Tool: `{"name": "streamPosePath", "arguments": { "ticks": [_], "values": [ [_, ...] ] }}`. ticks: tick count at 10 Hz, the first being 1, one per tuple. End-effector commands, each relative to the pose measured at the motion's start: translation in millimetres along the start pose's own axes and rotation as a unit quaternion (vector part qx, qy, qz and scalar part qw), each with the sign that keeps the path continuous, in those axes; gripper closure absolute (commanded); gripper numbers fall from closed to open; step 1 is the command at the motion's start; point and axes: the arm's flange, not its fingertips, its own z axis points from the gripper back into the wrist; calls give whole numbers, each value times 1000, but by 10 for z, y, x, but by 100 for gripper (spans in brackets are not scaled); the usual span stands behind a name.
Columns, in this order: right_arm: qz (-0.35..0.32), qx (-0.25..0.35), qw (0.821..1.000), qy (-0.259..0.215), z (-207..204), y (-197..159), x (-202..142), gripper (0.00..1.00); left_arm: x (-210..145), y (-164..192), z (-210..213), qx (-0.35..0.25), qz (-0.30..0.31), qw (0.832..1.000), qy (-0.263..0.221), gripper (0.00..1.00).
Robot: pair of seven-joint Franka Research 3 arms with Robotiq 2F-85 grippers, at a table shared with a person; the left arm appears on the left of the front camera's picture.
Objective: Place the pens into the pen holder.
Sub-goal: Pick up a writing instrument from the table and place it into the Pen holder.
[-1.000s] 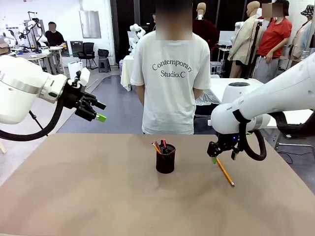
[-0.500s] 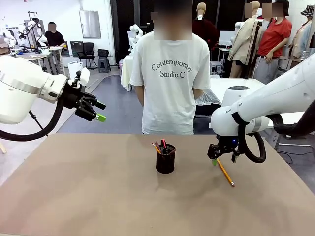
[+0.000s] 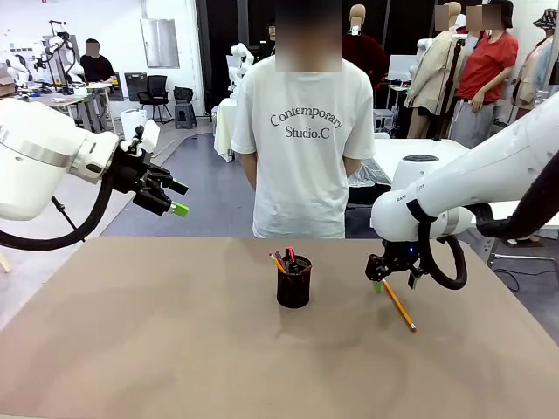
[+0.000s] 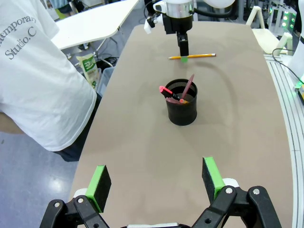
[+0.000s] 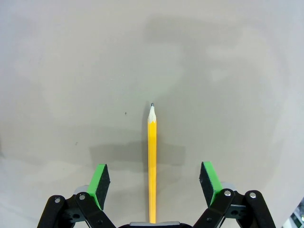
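Now several pens (image 3: 286, 259) in holder (image 3: 293, 286), one pencil (image 3: 399, 305) outside.

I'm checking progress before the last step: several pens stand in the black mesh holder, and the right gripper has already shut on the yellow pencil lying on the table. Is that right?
Not quite. The right gripper is open, its green pads standing apart on either side of the yellow pencil, as the right wrist view shows. The pencil does lie on the table, and several pens do stand in the black mesh holder.
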Motion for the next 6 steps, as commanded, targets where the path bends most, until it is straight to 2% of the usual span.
{"name": "streamPosePath", "arguments": {
  "ticks": [1, 4, 5, 6],
  "values": [
    [-24, 3, 1000, -3, -34, 23, 84, 0, 7, 3, 9, -3, -1, 1000, -1, 0],
    [-23, -4, 1000, 1, -91, 28, 95, 0, 7, 3, 9, -3, -1, 1000, -1, 0],
    [-18, -7, 1000, -4, -97, 25, 113, 6, 7, 3, 9, -3, -1, 1000, -1, 0],
    [-14, -8, 1000, -6, -108, 17, 106, 26, 7, 3, 9, -3, -1, 1000, -1, 0]
  ]
}}
